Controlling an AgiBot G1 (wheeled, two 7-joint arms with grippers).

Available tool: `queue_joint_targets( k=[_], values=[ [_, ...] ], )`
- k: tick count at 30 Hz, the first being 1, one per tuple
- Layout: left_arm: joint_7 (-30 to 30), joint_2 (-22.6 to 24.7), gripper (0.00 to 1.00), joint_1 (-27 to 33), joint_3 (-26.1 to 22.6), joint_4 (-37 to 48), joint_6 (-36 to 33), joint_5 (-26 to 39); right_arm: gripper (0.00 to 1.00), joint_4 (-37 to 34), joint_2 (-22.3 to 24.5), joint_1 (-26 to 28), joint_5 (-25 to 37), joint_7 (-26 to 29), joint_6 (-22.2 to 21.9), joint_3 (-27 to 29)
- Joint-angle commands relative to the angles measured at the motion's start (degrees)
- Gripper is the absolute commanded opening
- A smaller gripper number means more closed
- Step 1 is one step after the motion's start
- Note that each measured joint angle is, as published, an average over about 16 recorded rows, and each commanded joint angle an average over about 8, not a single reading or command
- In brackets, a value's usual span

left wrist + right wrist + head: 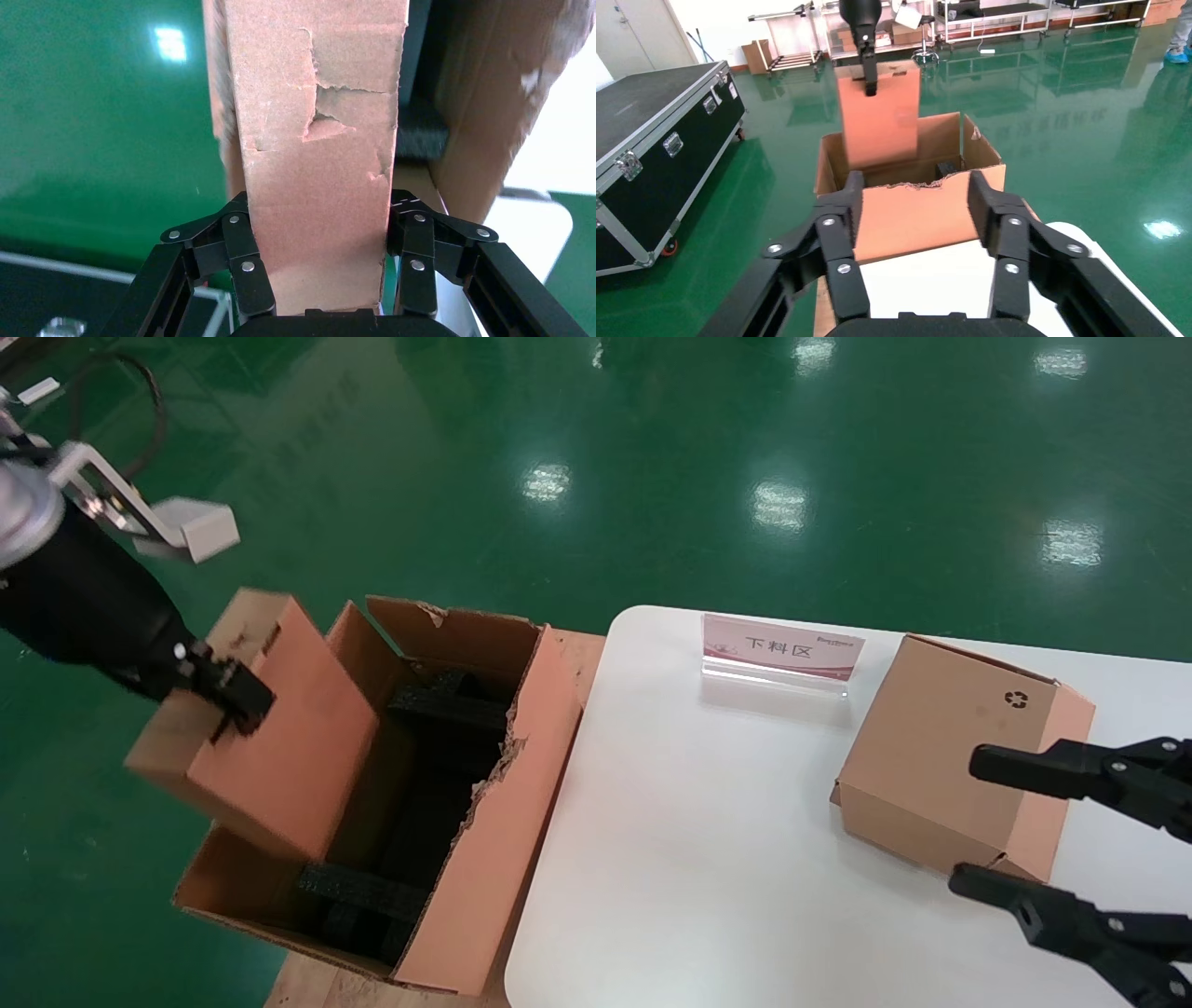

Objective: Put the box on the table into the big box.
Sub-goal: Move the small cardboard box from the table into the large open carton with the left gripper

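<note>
Box (279,728): small plain brown cardboard box, held in the air and tilted, above the near-left part of the big box's open top; its lower corner dips just inside the opening. The left wrist view shows a scuffed, slightly torn patch on its face.
Left end effector (233,700): closed on the box, 1 finger on each side of its upper edge, gripping it from the robot's left. In the left wrist view the 2 black fingers (246,267) press against opposite faces of the cardboard.
Big box (503,822): large brown corrugated carton standing on a wooden surface just beside the table's left edge, top open, flap edges ragged and torn.
Foam blocks (447,705): black pieces inside the big box, 1 near the far wall and 1 near the front.
Table (689,859): white, smooth top with rounded corners, to the right of the big box.
Second box (941,756): brown cardboard box with a small black recycling symbol, resting on the table's right side.
Right end effector (968,826): partly open, holding nothing, hovering over the table at the second box's right side; 1 finger overlaps the second box, the other lies at its near corner.
Sign (780,652): small pink and white card in a clear stand, on the table's far edge.
Floor (652,449): glossy green.
</note>
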State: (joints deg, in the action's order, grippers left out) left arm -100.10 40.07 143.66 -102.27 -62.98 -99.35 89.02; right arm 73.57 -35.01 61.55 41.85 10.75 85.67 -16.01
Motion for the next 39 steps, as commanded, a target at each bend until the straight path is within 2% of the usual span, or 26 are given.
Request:
queue_joint_targets(
  k=[1,6,13,24,39],
  values=[
    [-1.53,0.91,0.0,0.72,-3.63,0.62,-0.13,-2.56,1.0,0.0,0.0,0.0,0.0,0.0,0.0,0.0],
    [-0.64,2.82,0.0,1.35,-8.05,2.55,0.09,-5.74,1.0,0.0,0.0,0.0,0.0,0.0,0.0,0.0],
    [2.29,3.93,0.0,0.48,-10.62,5.07,2.05,-7.03,1.0,0.0,0.0,0.0,0.0,0.0,0.0,0.0],
    [5.92,3.89,0.0,-2.07,-11.2,7.85,7.26,-6.23,1.0,0.0,0.0,0.0,0.0,0.0,0.0,0.0],
    [6.05,3.54,0.0,-6.2,-10.7,9.82,13.21,-5.81,1.0,0.0,0.0,0.0,0.0,0.0,0.0,0.0]
  ],
)
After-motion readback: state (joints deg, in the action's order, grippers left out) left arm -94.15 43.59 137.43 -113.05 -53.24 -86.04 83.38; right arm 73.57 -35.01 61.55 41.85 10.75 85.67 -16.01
